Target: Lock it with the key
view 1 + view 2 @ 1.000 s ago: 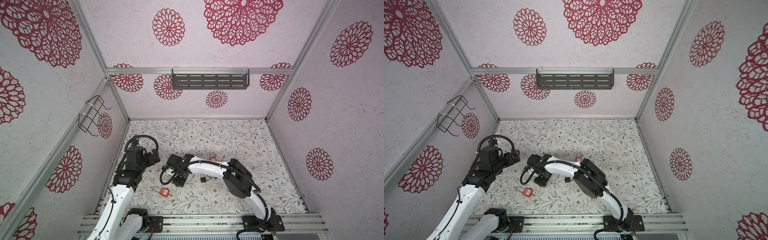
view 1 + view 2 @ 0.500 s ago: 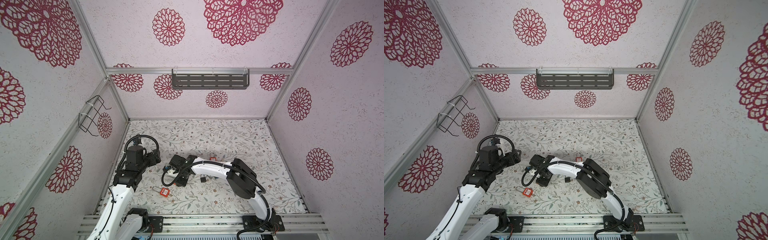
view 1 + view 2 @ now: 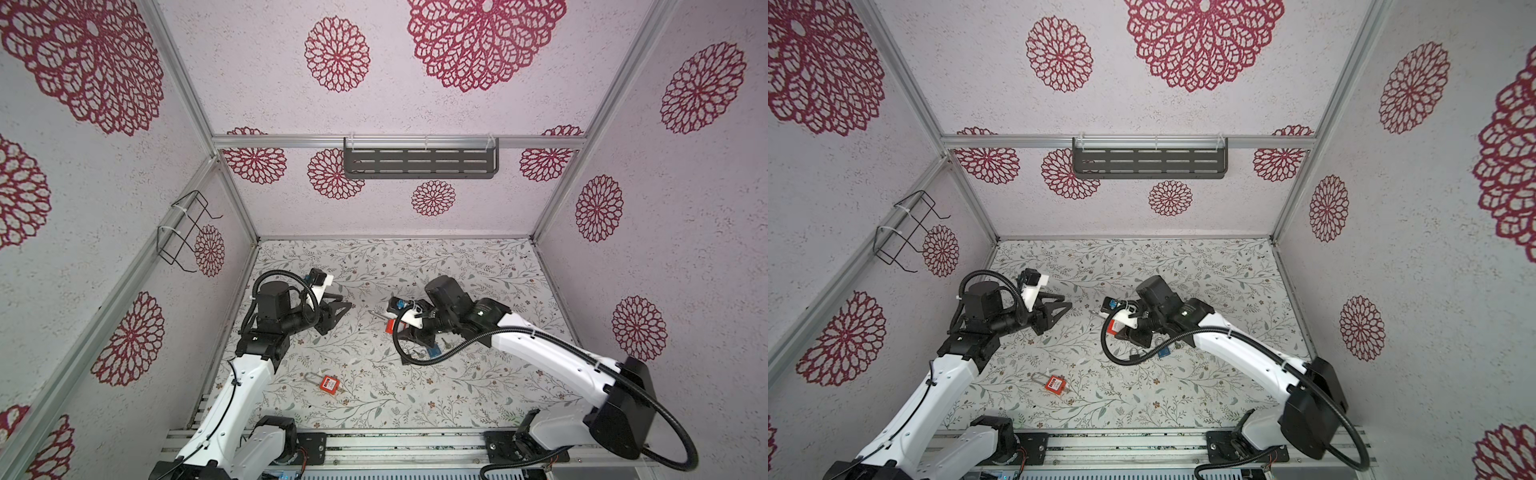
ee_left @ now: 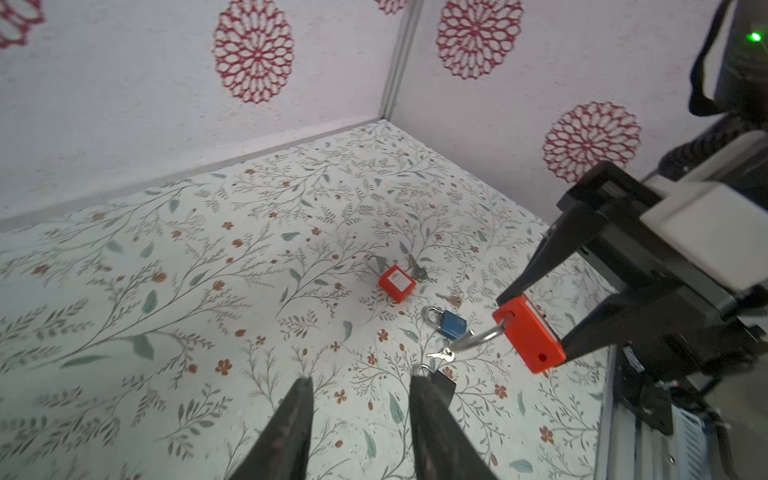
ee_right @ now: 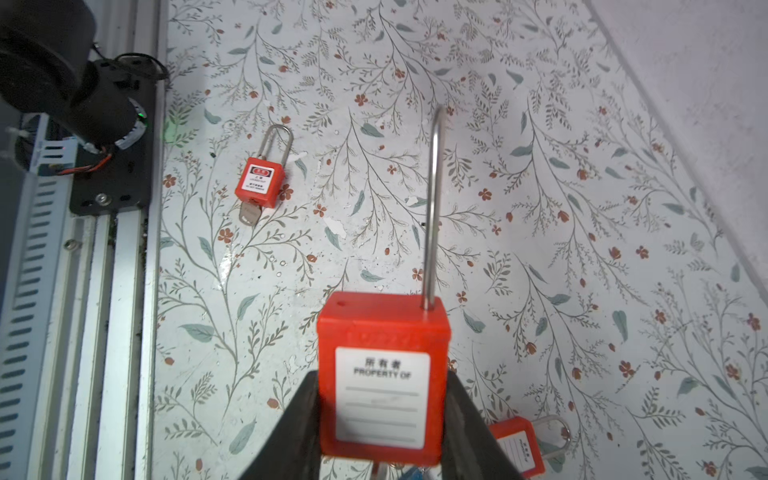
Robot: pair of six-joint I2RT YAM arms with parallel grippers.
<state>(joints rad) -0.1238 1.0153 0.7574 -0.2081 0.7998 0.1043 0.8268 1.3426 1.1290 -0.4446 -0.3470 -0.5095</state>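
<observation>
Panel walls with red medallions enclose your leaf-patterned floor, with a rail at the near edge, a shelf on the far wall and a wire basket on the left wall. The right gripper is clamped on the red padlock, raised right of centre, one shackle leg out of its hole; the left gripper stands partly open and empty. A second red padlock, blue padlock, black padlock and loose keys crowd the floor under the right gripper; a third red padlock, key inserted, lies alone at near left.
</observation>
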